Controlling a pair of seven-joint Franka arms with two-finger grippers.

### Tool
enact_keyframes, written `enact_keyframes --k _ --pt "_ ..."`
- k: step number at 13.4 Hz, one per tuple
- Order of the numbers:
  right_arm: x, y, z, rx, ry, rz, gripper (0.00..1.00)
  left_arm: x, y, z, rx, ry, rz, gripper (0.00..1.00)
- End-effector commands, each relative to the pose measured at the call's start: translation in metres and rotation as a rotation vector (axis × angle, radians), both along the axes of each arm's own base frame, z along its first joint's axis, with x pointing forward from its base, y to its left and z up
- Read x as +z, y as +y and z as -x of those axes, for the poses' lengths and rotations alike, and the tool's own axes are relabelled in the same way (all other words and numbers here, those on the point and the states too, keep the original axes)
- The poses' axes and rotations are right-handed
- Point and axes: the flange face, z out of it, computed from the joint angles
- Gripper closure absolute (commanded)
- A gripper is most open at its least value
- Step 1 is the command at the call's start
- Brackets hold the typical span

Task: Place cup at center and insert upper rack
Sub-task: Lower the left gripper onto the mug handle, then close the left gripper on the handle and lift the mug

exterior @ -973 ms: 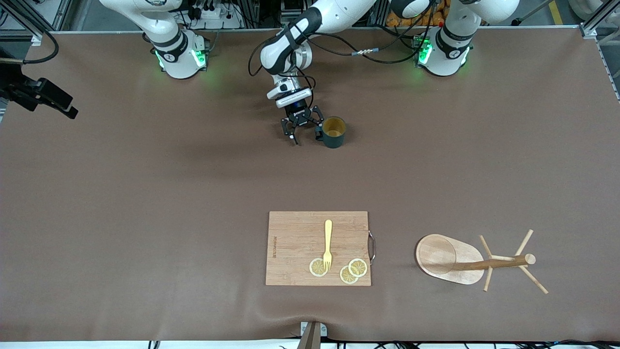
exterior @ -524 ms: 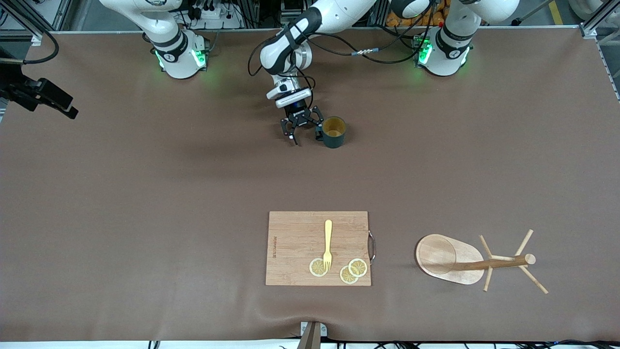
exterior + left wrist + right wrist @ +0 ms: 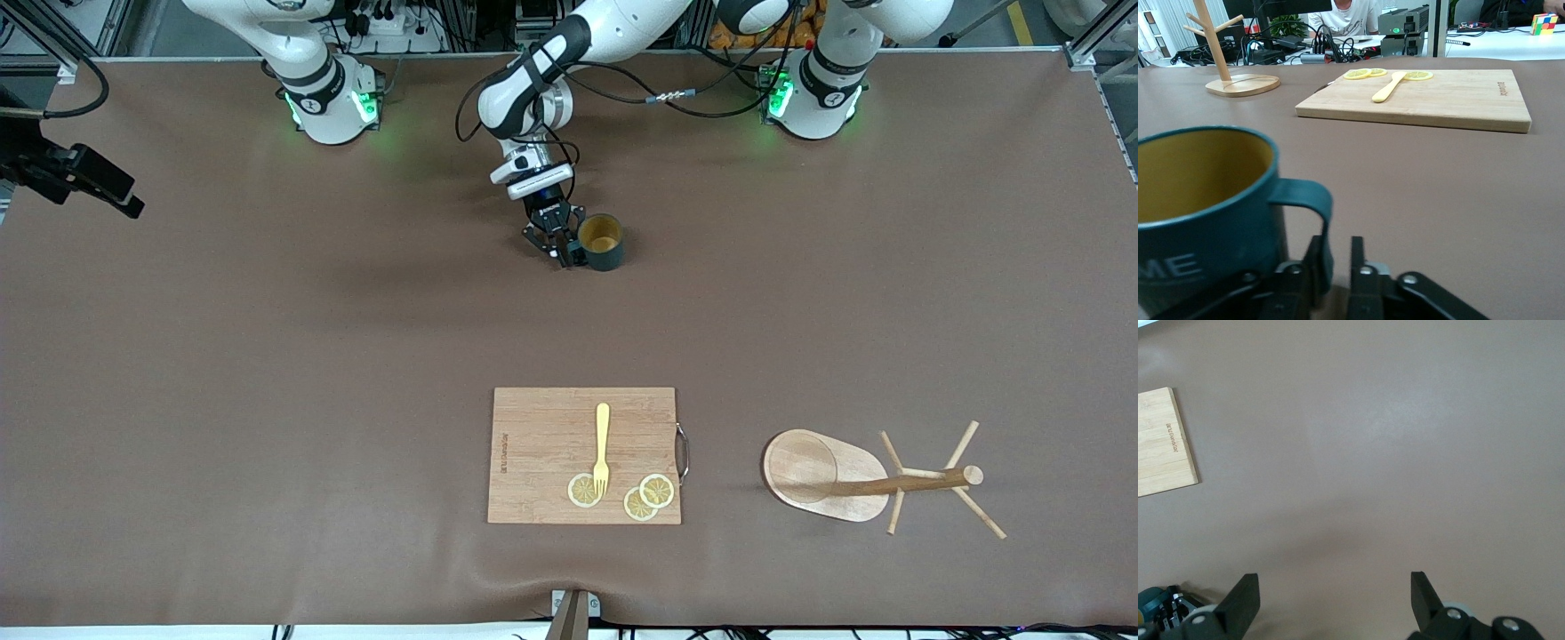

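Observation:
The dark teal cup with a yellowish inside stands upright on the brown table, much farther from the front camera than the cutting board. My left gripper is down at the cup's handle, which points toward the right arm's end. In the left wrist view the left gripper has its fingers nearly together on that handle. The upper rack, a light wooden mug tree, stands on its base beside the board, toward the left arm's end. My right gripper hangs open and empty high over bare table.
A wooden cutting board with a metal handle carries a yellow fork and three lemon slices, near the front edge. A black device juts in at the right arm's end of the table.
My left gripper went from wide open to shut on the cup's handle. The cup shifted slightly toward the right arm's end. The rack and board stayed put.

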Motion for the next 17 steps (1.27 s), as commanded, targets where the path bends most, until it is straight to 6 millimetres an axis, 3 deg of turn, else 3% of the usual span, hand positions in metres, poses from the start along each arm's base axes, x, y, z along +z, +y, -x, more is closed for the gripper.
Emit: enact_keyframes --k 1,4,7,10,17 --pt "0.001 -0.004 0.000 0.006 -0.004 0.012 0.00 0.002 -0.004 -0.005 0.002 -0.032 0.018 1.00" --pt "0.000 -0.003 0.000 0.006 -0.001 0.011 0.00 0.015 -0.007 -0.012 0.013 -0.038 0.038 1.00" --pt "0.000 -0.003 0.000 0.006 -0.001 0.011 0.00 0.044 -0.014 -0.041 0.055 -0.053 0.088 1.00" --pt "0.000 -0.003 0.000 0.006 -0.001 0.011 0.00 0.089 -0.030 -0.082 0.137 -0.063 0.188 1.00" --pt "0.000 -0.005 0.001 0.004 0.004 0.012 0.00 0.193 -0.024 -0.160 0.253 0.043 0.248 1.00"
